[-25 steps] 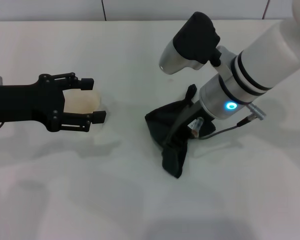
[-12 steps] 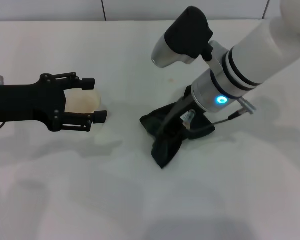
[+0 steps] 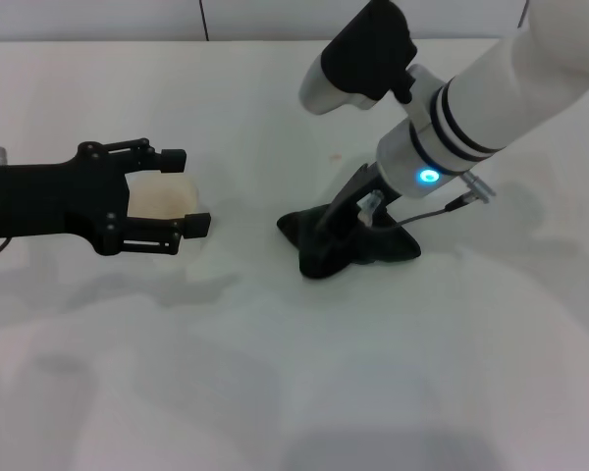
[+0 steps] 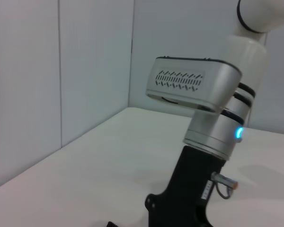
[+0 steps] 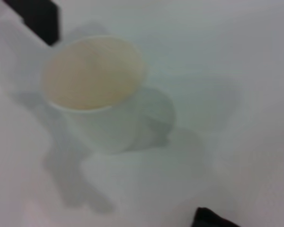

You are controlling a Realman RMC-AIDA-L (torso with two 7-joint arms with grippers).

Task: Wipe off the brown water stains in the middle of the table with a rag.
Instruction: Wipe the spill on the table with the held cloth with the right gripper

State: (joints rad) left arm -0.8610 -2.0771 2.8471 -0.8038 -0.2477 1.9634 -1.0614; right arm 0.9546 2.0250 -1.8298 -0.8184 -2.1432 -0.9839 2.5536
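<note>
Over on the left side of the table (image 3: 275, 392), the left gripper (image 3: 172, 191) reaches in from the left edge with its two black fingers spread wide apart, both above a whitish cup (image 3: 160, 201). The fingers don't touch the cup. The cup stands upright and has a faint tan tint inside.

Moving toward the middle, the rag (image 3: 348, 243) lies bunched up in a dark lumpy heap on the white tabletop, a bit nearer the far edge than the near one. The right gripper (image 3: 339, 224) comes down on it at a slant from the far right corner, and its tip is buried in the cloth, so I can't tell whether it's pinching the rag or only pressing on it. A blue light glows on the right arm's wrist.

A small, faint reddish-brown speck still shows on the table just beyond the rag.
</note>
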